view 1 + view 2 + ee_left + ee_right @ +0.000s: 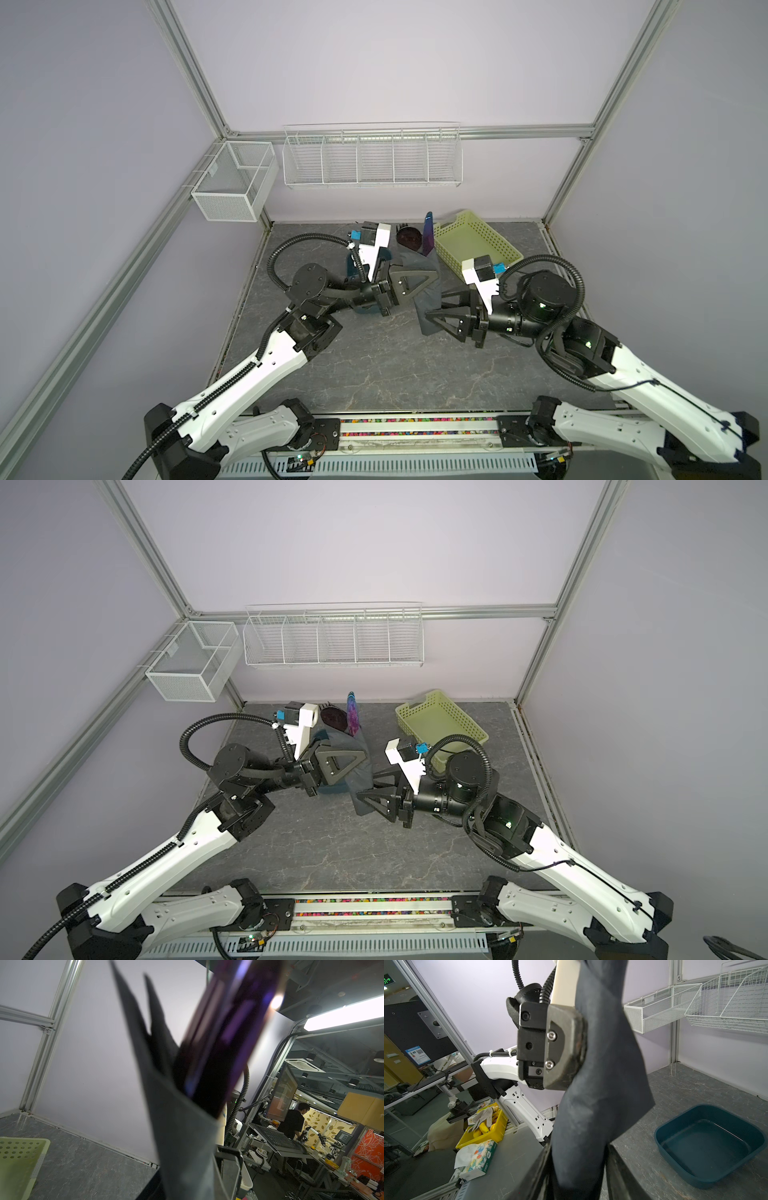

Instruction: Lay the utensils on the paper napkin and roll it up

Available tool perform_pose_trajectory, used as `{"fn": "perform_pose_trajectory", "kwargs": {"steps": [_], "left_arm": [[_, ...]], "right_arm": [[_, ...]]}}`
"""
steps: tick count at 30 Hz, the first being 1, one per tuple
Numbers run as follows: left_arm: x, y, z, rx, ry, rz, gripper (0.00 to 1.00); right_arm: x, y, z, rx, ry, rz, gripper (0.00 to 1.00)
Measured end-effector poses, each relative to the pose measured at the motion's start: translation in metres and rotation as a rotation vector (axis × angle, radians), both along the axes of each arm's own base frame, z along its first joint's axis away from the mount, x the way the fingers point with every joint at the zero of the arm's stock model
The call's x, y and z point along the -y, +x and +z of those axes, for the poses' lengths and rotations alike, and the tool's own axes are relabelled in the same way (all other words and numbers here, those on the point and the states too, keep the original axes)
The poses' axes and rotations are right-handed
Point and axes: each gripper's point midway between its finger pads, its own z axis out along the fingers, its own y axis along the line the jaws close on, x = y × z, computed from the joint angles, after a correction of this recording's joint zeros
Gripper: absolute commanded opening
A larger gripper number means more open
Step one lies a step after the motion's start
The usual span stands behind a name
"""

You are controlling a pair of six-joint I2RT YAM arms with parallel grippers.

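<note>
Up above the middle of the surface (374, 365), the bundle is off the stone and both arms have it. The paper napkin (417, 259) is wrapped loosely round the utensils (428, 235), whose shiny purple heads poke out past its far end, close to the pale green basket (478, 241). And look at the axis: the roll runs near to far, handles towards the robot, heads away from it. The left claw (430, 279) comes in from the left and is pinched right down on the napkin around the roll's middle. The right claw (433, 304) reaches in from the right at the near end, and its wrist view shows the dark paper filling the gap between its half-spread jaws, so that reads as a hold too. The two claws sit close together along one line, left further out, right nearer. A loose flap (643, 1095) flares out sideways over the teal tub (708, 1147), so the wrap is not tight yet, I'd say. Any twist to finish has to turn about that near-far line. The left arm is nearer the open end where the heads could slide out.
</note>
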Motion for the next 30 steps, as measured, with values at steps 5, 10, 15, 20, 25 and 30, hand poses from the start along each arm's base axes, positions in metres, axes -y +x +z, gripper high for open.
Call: {"fn": "perform_pose_trajectory", "kwargs": {"steps": [5, 10, 15, 20, 25, 30], "left_arm": [[-0.0012, -0.0028, 0.0032, 0.009, -0.012, -0.011, 0.00], [-0.0019, -0.0050, 0.0048, 0.018, -0.017, -0.020, 0.00], [-0.0020, -0.0059, 0.0049, 0.020, -0.017, -0.024, 0.00], [-0.0019, -0.0059, 0.0047, 0.020, -0.016, -0.025, 0.00], [-0.0014, -0.0045, 0.0033, 0.019, -0.008, -0.016, 0.09], [-0.0045, -0.0047, 0.0054, 0.027, -0.003, 0.013, 0.26]], "right_arm": [[-0.0012, 0.0004, 0.0018, 0.003, 0.008, 0.002, 0.42], [-0.0045, -0.0015, 0.0037, 0.004, 0.018, 0.025, 0.39], [-0.0072, -0.0040, 0.0048, 0.003, 0.026, 0.048, 0.33], [-0.0081, -0.0071, 0.0053, -0.001, 0.029, 0.068, 0.23], [-0.0081, -0.0080, 0.0044, -0.001, 0.025, 0.073, 0.14], [-0.0051, -0.0047, 0.0014, 0.010, 0.021, 0.044, 0.06]]}}
